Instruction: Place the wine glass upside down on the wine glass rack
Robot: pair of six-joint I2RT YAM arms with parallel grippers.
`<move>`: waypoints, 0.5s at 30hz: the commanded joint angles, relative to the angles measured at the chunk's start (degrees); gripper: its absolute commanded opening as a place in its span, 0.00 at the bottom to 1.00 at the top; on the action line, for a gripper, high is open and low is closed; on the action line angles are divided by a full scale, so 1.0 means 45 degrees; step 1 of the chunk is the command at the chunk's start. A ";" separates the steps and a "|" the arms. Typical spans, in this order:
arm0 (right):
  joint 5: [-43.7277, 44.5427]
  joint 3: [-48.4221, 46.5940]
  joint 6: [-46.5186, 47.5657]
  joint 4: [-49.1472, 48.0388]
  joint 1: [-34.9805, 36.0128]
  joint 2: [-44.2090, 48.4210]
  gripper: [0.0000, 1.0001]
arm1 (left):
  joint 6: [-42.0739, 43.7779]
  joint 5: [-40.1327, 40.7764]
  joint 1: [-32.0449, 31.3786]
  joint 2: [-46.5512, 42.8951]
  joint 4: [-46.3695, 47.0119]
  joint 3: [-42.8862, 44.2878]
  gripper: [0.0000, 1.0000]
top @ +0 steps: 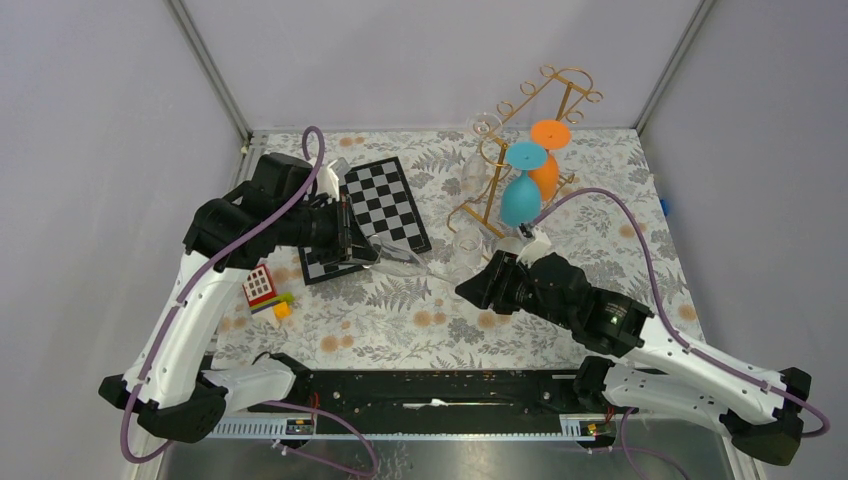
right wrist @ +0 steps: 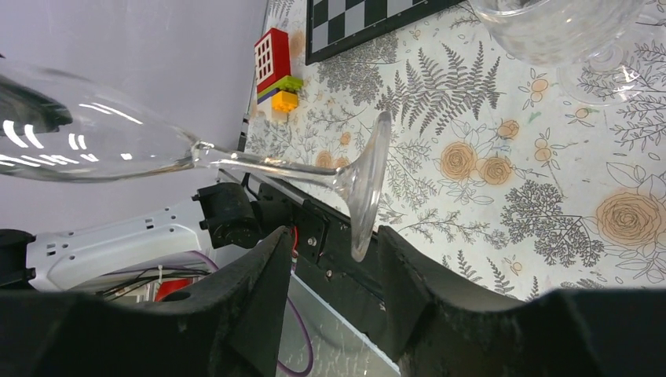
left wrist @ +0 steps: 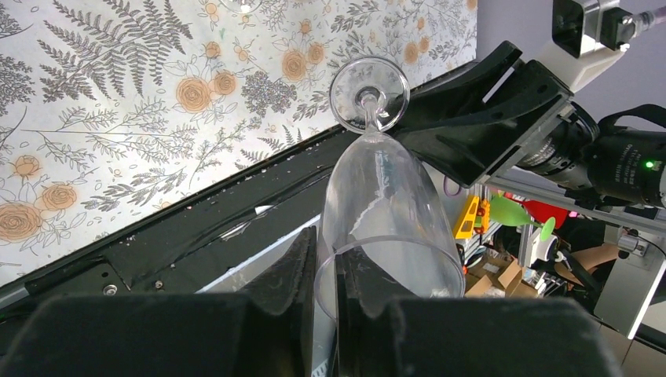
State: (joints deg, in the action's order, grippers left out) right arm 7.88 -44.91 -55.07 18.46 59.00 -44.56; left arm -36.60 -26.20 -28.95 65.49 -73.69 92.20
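Beneath the wine glass rack (top: pixel 567 100), saw a floral-clothed table (top: pixel 400 320). On the rack's gold wire rails, noted a blue glass (top: pixel 520 195) and an orange glass (top: pixel 547 170) hung upside down. Left of the rack, noted a chessboard (top: pixel 385 205) lying flat. In front of the rack and to its left, saw the left gripper (left wrist: pixel 326 251) pinched tight on the bowl rim of the clear wine glass (left wrist: pixel 385 204), held on its side above the cloth and well apart from the rack. In front of the rack, saw the right gripper (right wrist: pixel 334 236) parted, one finger either side of the glass's foot, gripping nothing. Could not tell whether touching. Far left of the rack, noted a red toy block (top: pixel 262 287).
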 commanded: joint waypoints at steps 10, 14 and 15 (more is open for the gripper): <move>0.0646 0.0440 0.0302 -0.1547 -0.0202 -0.0181 0.33 | -0.0227 -0.0946 0.0066 -0.0293 0.0585 -0.0161 0.00; 0.0615 0.0483 0.0465 -0.1751 -0.0221 -0.0185 0.23 | -0.0260 -0.0946 0.0066 -0.0295 0.0589 -0.0169 0.00; 0.0556 0.0518 0.0615 -0.1843 -0.0216 -0.0165 0.21 | -0.0277 -0.0938 0.0066 -0.0296 0.0577 -0.0164 0.00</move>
State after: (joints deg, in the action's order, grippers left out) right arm 9.43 -42.54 -54.04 15.31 58.35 -45.54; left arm -37.10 -28.10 -28.73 65.34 -73.60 91.29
